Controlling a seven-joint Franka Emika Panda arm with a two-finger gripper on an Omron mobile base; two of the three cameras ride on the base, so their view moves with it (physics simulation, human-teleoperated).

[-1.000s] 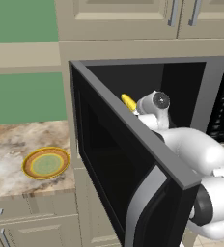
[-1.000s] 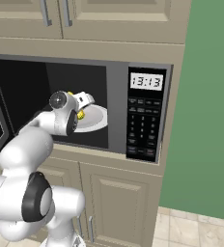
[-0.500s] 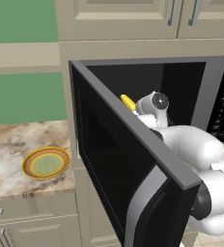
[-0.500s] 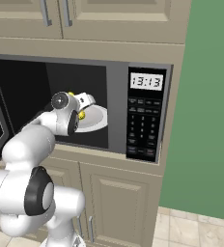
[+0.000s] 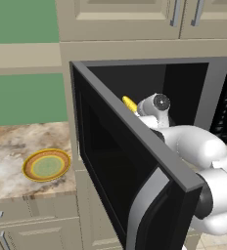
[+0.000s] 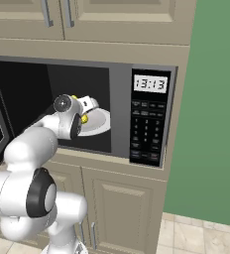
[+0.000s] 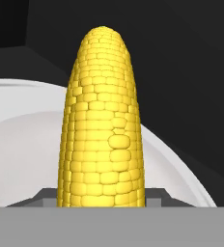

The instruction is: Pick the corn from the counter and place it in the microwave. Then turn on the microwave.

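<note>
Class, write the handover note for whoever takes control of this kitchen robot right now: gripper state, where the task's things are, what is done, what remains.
Gripper: shut on the corn, reaching inside the open microwave.
Corn: held over the white turntable plate; whether it touches the plate cannot be told.
Door: swung wide open.
Counter: a yellow-rimmed green plate sits on it.
Done: corn picked up and carried into the microwave.
Left: release the corn on the turntable, withdraw the arm, close the door, press start on the button panel.

The arm reaches into the open microwave (image 6: 137, 74), gripper (image 6: 87, 110) holding the corn (image 6: 84, 118) over the white turntable plate (image 6: 99, 121).
</note>
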